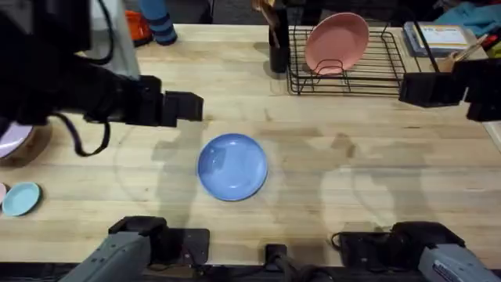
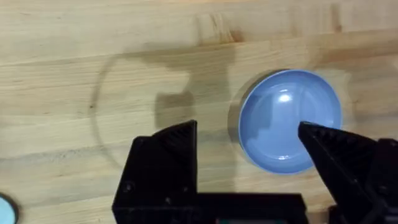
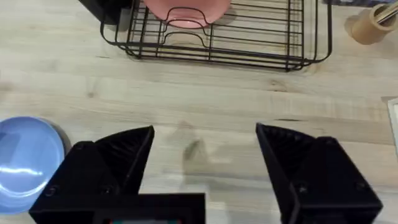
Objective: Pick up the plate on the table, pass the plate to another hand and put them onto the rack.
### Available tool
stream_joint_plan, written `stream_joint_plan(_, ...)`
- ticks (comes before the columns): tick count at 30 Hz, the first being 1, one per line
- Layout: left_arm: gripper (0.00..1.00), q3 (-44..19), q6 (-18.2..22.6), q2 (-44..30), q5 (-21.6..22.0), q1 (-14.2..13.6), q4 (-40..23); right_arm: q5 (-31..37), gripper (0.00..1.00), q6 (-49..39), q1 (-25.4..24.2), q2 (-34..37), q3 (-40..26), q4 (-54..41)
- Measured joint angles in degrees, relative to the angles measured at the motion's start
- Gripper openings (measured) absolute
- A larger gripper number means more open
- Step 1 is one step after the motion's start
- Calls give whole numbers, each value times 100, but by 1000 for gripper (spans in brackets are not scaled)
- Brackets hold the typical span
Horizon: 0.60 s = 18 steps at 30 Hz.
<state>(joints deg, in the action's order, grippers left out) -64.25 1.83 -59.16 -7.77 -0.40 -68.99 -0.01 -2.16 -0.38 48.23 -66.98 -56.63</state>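
Left wrist view, plate point(image 2: 286, 118) partly under one of the spread fingers point(image 2: 339, 149)

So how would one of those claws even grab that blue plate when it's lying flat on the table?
Probably by the raised rim. The blue plate lies flat on the table, so its rim is the only part that open fingers could straddle. The left gripper is open above its left edge, so coming down there, one finger inside the rim and one outside, looks the most natural approach.

arms: black, grey base links | end effector point(image 3: 205, 168): black wedge fingers
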Motion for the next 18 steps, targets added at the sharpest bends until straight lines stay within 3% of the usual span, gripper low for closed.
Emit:
stream_joint_plan(1,996,0,114,-257,-6,-234,3,0,995,-1,0,0,0,1)
stream_joint_plan(9,995,0,378,-802,72,-1071,306,0,995,-1,0,0,0,1)
stream_joint_plan(18,995,0,404,-1585,160,-1169,409,0,995,-1,0,0,0,-1)
